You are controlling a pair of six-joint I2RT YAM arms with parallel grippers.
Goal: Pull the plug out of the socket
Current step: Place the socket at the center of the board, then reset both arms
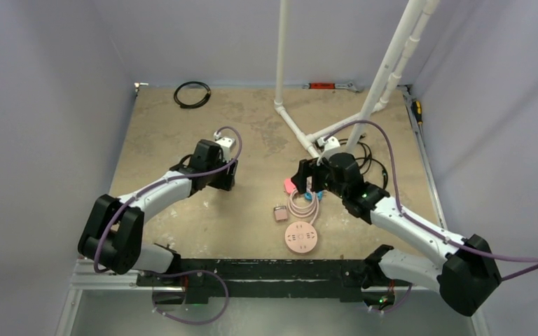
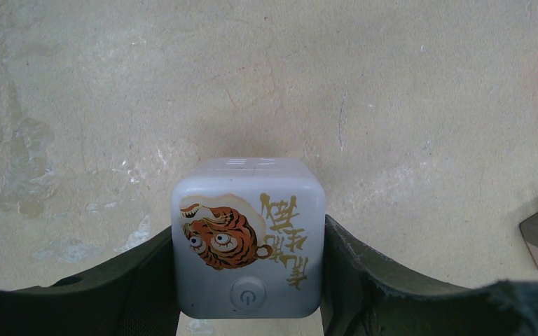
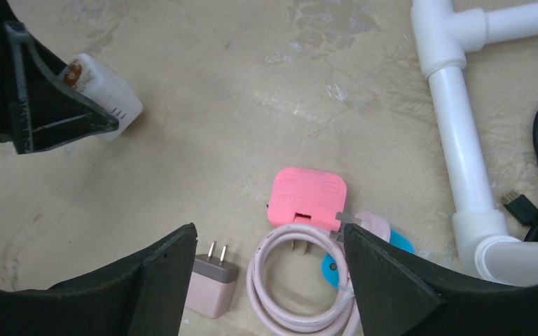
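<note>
the plug [image 3: 307, 197] lies flat on the surface [image 3: 217, 105], well apart from the socket [image 2: 246, 238], which the left pincer [image 2: 249, 280] clamps. the right pincer [image 3: 267, 238] hovers wide open, empty. risk: it may snag the coiled cable [image 3: 259, 276], dragging the plug.
</note>
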